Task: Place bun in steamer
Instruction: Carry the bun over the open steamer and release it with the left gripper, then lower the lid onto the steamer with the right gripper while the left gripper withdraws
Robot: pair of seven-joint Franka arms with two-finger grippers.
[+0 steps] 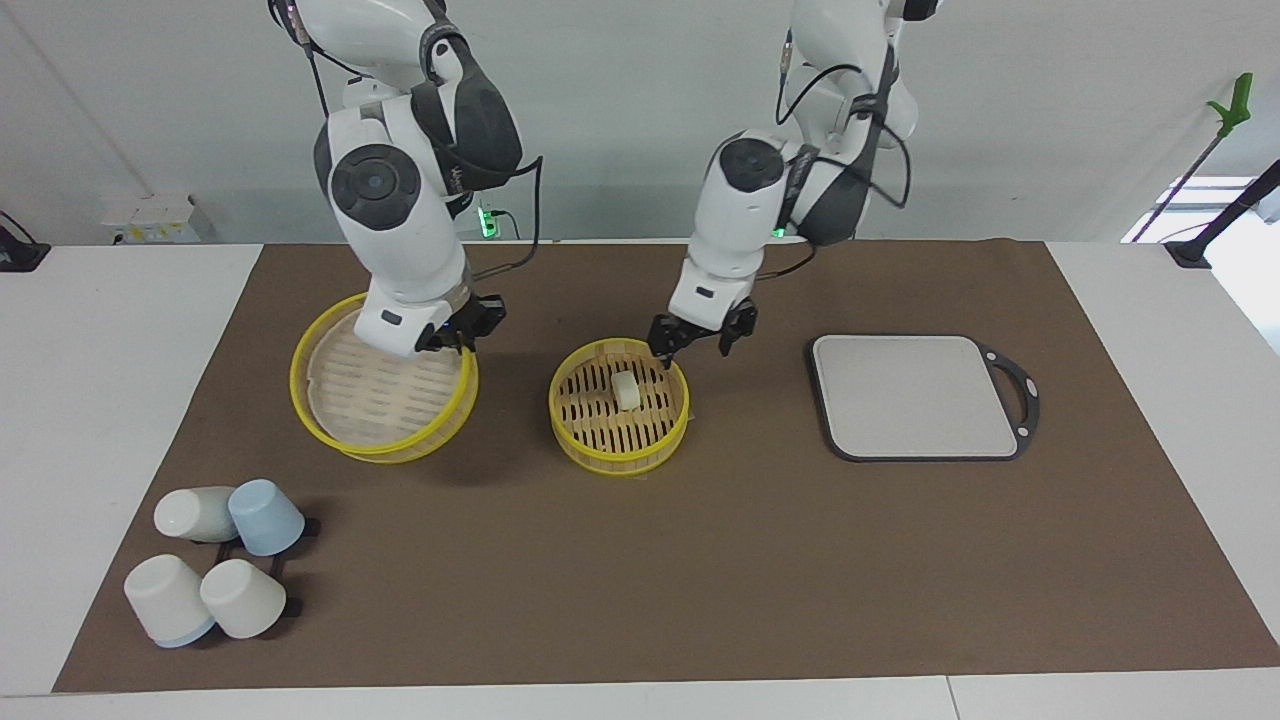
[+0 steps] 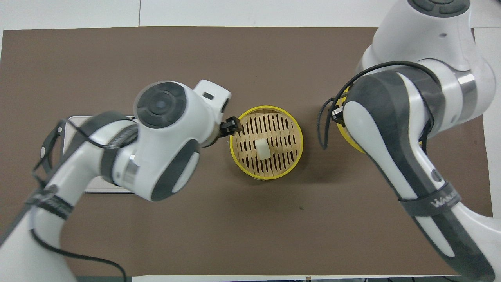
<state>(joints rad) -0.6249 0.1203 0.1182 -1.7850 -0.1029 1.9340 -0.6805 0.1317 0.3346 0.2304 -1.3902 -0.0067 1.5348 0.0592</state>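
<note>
The steamer (image 1: 620, 458) is a round yellow-rimmed basket at the middle of the brown mat, also in the overhead view (image 2: 268, 108). The bun (image 1: 626, 390), a small cream-white lump, lies on its slatted floor (image 2: 263, 149). My left gripper (image 1: 695, 345) is open and empty, just above the basket's rim on the side toward the left arm's end; one fingertip (image 2: 233, 126) shows overhead. My right gripper (image 1: 455, 338) is shut on the rim of the steamer's lid and holds it tilted, toward the right arm's end.
A flat grey black-edged board (image 1: 915, 395) lies toward the left arm's end. Several white and blue cups (image 1: 215, 565) lie on a black rack at the mat's corner farthest from the robots, at the right arm's end. In the overhead view the right arm hides most of the lid.
</note>
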